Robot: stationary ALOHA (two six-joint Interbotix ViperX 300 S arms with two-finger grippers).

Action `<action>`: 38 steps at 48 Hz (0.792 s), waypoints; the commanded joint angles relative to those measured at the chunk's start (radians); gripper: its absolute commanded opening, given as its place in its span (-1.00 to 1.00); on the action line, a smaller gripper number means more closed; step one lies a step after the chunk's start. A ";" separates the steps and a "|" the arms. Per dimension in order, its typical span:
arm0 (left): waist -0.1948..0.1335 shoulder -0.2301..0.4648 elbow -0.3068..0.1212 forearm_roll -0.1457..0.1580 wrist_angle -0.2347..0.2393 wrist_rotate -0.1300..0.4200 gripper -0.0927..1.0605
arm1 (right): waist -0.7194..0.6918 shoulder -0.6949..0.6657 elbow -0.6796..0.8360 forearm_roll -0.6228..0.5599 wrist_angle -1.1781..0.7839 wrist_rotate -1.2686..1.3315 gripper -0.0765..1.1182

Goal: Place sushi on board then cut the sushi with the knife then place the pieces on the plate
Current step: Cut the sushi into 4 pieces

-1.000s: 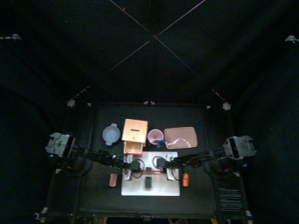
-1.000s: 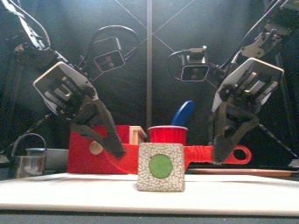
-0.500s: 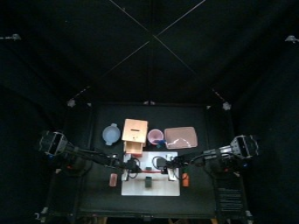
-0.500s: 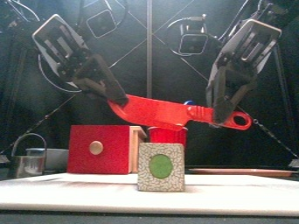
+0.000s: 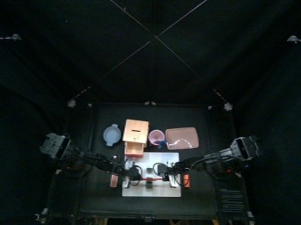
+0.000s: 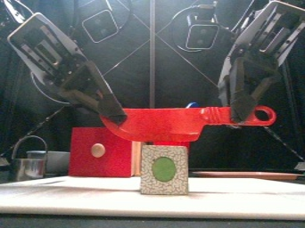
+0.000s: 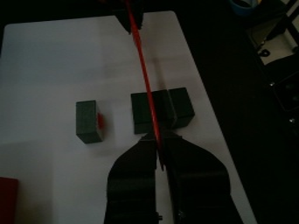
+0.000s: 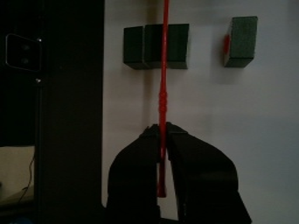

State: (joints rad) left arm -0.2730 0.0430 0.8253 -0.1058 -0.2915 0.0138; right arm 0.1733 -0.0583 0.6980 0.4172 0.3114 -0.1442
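**A:** Where have we got the sushi (image 6: 165,171) right now?

**B:** It's on the white board (image 7: 59,70). One piece (image 7: 87,121) sits apart, and two blocks (image 7: 160,109) are touching each other.

**A:** And the knife?

**B:** We see the red knife (image 6: 161,123) level above them. The left end effector (image 6: 114,121) is clamped on the blade end, and the right end effector (image 6: 243,116) on the handle.

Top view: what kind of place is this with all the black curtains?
Probably a robot test booth, set up like a play kitchen: black curtains, the left arm and right arm holding a red toy knife over toy sushi on a white cutting board.
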 commanded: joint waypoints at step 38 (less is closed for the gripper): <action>0.018 0.069 -0.021 -0.006 0.000 0.006 -0.21 | -0.025 0.069 -0.029 -0.015 -0.029 -0.006 -0.28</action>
State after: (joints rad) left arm -0.2623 0.1166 0.8145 -0.1150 -0.2915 0.0138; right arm 0.1641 0.0261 0.6918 0.4080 0.2899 -0.1473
